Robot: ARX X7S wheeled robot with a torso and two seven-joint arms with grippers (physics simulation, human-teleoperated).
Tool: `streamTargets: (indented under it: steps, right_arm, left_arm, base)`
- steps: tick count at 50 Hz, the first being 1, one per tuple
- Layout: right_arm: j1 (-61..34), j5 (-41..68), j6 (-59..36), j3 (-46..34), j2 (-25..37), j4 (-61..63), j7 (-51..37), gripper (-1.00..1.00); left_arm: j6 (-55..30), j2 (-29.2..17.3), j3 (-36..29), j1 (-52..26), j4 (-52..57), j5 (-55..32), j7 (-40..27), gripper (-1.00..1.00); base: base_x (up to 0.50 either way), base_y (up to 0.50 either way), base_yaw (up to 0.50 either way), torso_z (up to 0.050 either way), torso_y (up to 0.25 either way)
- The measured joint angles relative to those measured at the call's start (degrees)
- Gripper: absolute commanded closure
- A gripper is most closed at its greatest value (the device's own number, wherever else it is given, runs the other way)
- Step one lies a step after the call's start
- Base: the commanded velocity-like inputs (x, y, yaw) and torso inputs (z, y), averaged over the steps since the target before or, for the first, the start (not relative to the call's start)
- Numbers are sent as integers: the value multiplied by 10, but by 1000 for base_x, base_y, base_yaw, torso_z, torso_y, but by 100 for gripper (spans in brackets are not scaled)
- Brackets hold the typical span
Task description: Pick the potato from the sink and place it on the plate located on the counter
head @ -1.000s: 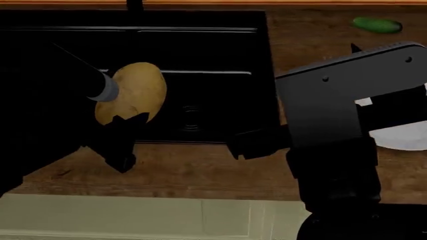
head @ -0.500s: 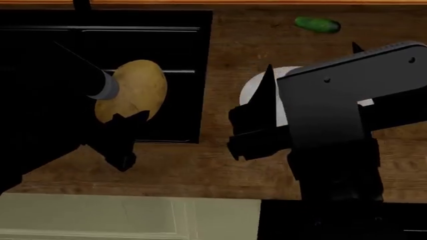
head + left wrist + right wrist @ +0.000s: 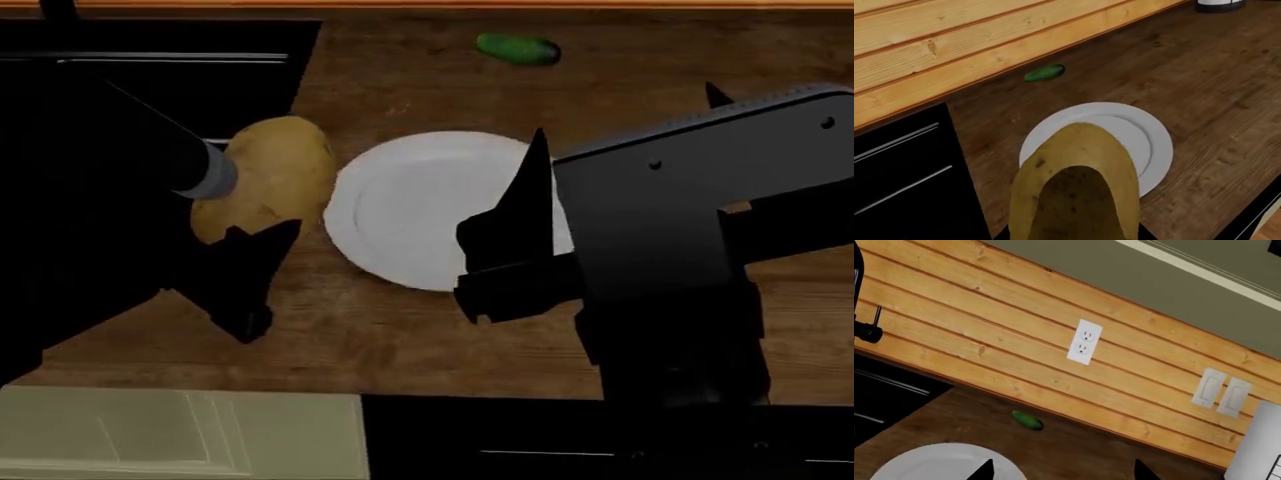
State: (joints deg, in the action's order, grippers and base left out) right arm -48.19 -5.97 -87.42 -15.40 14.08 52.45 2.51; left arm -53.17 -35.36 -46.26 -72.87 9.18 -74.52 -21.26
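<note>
Potato [image 3: 267,178]: left-centre of the head view, held off the desk [image 3: 400,330], just left of the plate.
Left fingers [image 3: 247,255]: clamped on the potato.
Plate [image 3: 414,215]: centre of the head view, flat on the desk.
Right fingers [image 3: 514,250]: spread wide, holding nothing, over the plate's right part.
Sink [image 3: 174,60]: upper left, black.
Cucumber [image 3: 518,48]: top centre, near the wooden wall.

You see a worktop [image 3: 400,340] of brown wood with lines in it. The plate [image 3: 400,215] looks smooth, white and matt. The potato [image 3: 1077,195] has dull, speckled skin. The wall [image 3: 1021,355] is pale wood planks.
</note>
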Motion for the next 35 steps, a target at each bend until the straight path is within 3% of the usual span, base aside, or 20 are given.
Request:
streamTargets:
  steps: [9, 29, 35]
  right_arm:
    - [-3, 0, -4, 1, 0, 3, 0, -100]
    - [-11, 0, -19, 4, -3, 12, 2, -100]
    - [-13, 1, -26, 3, -4, 16, 2, -100]
  left_arm:
    - [-1, 1, 1, -1, 2, -3, -2, 100]
    - [-3, 2, 2, -5, 8, -13, -5, 100]
    - [-3, 0, 4, -5, 12, -16, -8, 100]
  base:
    - [0, -431, 0, 0, 1]
    - [0, 0, 0, 0, 1]
    - [307, -186, 0, 0, 0]
